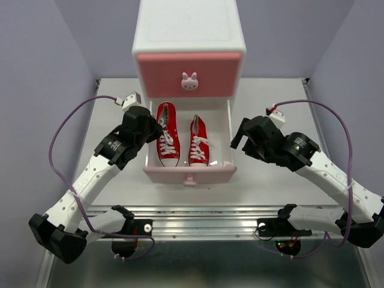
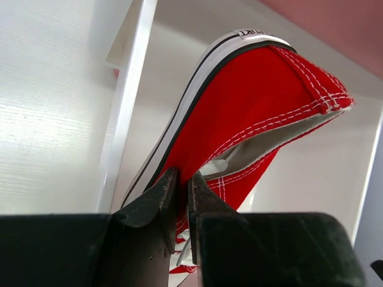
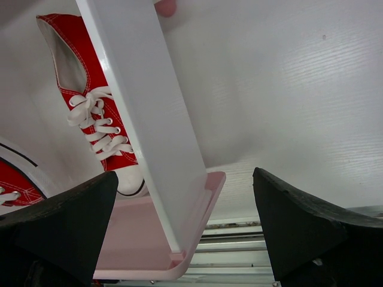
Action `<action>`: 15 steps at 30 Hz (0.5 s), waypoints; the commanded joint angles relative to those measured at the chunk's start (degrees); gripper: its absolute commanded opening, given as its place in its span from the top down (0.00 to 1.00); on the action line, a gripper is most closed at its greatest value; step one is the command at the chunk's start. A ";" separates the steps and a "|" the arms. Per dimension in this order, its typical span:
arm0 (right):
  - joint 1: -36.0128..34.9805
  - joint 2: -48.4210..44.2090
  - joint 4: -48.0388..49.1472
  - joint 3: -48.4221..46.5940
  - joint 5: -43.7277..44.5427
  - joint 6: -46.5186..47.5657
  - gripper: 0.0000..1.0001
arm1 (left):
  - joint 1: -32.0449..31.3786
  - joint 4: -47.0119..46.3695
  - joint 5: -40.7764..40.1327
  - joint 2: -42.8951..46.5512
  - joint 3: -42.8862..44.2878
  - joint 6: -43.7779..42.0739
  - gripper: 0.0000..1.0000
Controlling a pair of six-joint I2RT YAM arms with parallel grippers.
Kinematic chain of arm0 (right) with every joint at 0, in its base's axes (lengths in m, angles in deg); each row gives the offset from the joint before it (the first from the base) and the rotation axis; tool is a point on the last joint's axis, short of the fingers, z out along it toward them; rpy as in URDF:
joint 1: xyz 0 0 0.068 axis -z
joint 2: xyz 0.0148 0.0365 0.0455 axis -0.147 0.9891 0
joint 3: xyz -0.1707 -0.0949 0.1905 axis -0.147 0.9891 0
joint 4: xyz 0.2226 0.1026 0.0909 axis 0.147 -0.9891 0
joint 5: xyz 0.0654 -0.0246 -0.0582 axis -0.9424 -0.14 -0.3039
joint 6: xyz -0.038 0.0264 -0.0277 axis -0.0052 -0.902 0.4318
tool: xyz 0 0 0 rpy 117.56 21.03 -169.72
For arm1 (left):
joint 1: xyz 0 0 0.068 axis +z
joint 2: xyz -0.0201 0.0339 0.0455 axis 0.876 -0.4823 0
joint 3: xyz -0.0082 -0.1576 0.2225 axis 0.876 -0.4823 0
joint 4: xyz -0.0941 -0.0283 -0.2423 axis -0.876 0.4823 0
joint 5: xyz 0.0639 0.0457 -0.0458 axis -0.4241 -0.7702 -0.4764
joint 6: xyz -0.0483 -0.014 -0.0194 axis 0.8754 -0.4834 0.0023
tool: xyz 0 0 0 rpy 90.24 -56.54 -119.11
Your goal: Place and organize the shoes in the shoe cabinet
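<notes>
**Red pair in the open lower drawer, left gripper on one shoe**

From above: shows the cabinet [image 1: 189,36] at the far side of the table [image 1: 252,186], with the upper drawer [image 1: 189,66] shut and the lower drawer [image 1: 210,174] standing out toward the arms. Finds both red shoes inside that drawer, side by side, toes to the pale pink front: the left red shoe [image 1: 167,137] against the left wall, the right red shoe [image 1: 198,143] just beside it. Puts the left gripper [image 1: 151,129] at the drawer's left wall over the left red shoe, and the right gripper [image 1: 238,135] just outside the right wall [image 1: 230,132].

Left wrist: narrowed to a thin slit, fingers [image 2: 161,197] pinching the side canvas of the left red shoe, its heel tilted upward.

Right wrist: spread wide, gripping nothing, with the white right wall in line between the fingers [image 3: 66,221] and the right red shoe beyond that wall.
</notes>
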 commanded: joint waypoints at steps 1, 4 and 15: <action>0.40 -2.10 0.19 0.62 1.59 -1.66 0.00 | -0.66 -6.14 -1.03 -0.25 0.03 1.58 1.00; 0.40 -2.54 -0.07 1.06 1.94 -2.19 0.00 | -1.27 -6.15 -1.90 -0.70 -0.68 1.31 1.00; 0.40 -3.25 -0.34 2.20 2.82 -4.21 0.00 | -1.54 -6.41 -1.03 -4.22 -2.09 -0.71 1.00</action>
